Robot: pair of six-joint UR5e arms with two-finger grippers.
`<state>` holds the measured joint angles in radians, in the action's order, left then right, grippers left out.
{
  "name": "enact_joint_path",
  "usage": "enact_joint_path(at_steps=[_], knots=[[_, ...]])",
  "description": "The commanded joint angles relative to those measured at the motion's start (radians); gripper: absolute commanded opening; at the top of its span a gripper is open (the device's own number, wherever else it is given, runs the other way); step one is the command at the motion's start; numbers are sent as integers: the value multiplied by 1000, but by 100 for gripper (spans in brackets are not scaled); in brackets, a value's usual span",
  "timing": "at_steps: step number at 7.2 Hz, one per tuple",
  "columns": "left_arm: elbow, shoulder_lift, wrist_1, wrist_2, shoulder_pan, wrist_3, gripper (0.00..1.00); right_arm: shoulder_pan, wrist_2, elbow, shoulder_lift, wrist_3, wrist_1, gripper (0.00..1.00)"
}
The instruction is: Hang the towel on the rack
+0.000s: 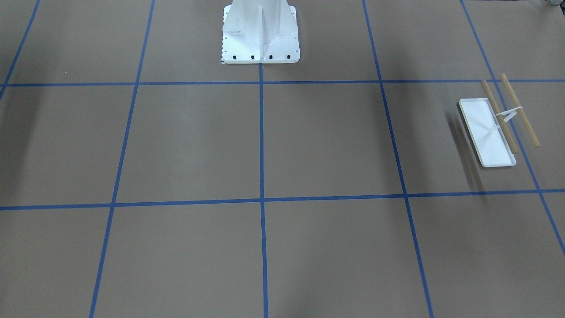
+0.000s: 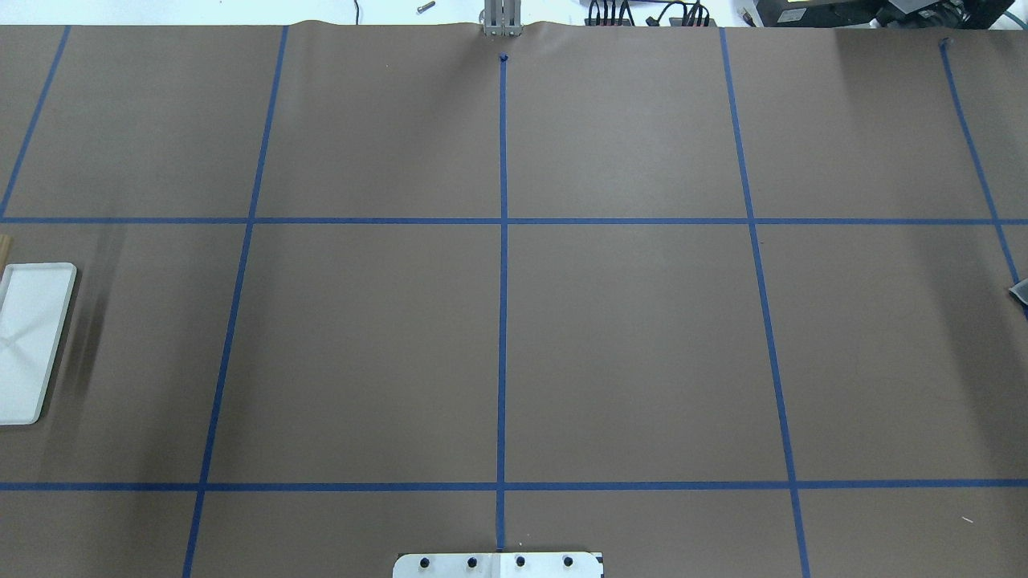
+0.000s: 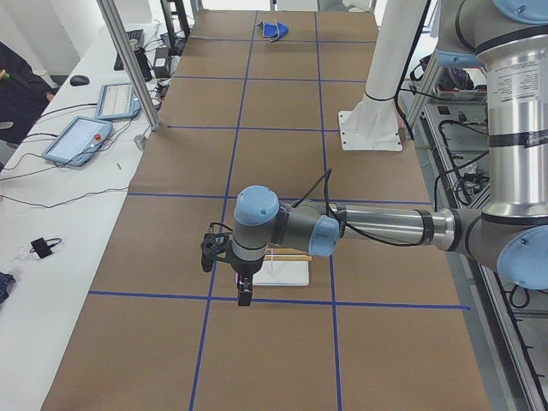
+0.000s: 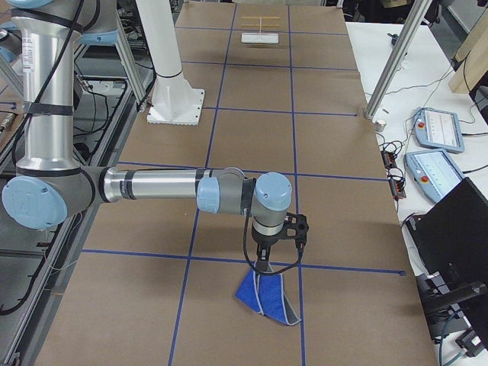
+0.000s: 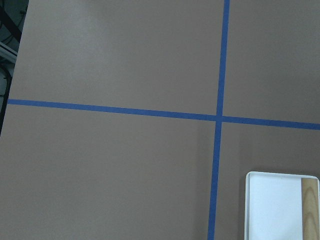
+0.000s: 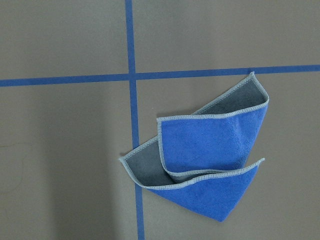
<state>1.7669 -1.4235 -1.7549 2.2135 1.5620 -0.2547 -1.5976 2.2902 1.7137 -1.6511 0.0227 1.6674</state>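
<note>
The towel (image 6: pixel 210 160), bright blue with a grey border and darker underside, lies loosely folded on the brown table beside a tape crossing. In the right side view my right gripper (image 4: pixel 276 263) hangs just above the towel (image 4: pixel 267 299); I cannot tell if it is open. The rack (image 1: pixel 487 132) has a white tray base and two wood dowel rods (image 1: pixel 518 110). In the left side view my left gripper (image 3: pixel 242 295) hovers at the rack's (image 3: pixel 287 267) near end; I cannot tell its state. The left wrist view shows a corner of the tray (image 5: pixel 275 205). The overhead view shows the tray (image 2: pixel 32 345) and a sliver of towel (image 2: pixel 1020 293).
The large white bolted pedestal (image 1: pixel 260 35) stands at the robot's side of the table, midway along it. A white side bench with tablets (image 3: pixel 81 137) and metal posts (image 4: pixel 389 69) runs along the far side. Blue tape lines grid the brown surface.
</note>
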Motion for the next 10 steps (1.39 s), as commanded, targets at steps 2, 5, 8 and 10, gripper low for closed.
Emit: enact_joint_path(at_steps=[2, 5, 8, 10], knots=[[0, 0, 0, 0, -6, 2, 98, 1, 3, -2, -1, 0, 0, 100], [2, -12, -9, 0, -7, 0, 98, -1, 3, 1, 4, 3, 0, 100], [-23, -11, -3, -2, -8, 0, 98, 1, 3, 0, 4, 3, 0, 100], [-24, -12, -9, 0, -10, -2, 98, 1, 3, 0, 5, 5, 3, 100]])
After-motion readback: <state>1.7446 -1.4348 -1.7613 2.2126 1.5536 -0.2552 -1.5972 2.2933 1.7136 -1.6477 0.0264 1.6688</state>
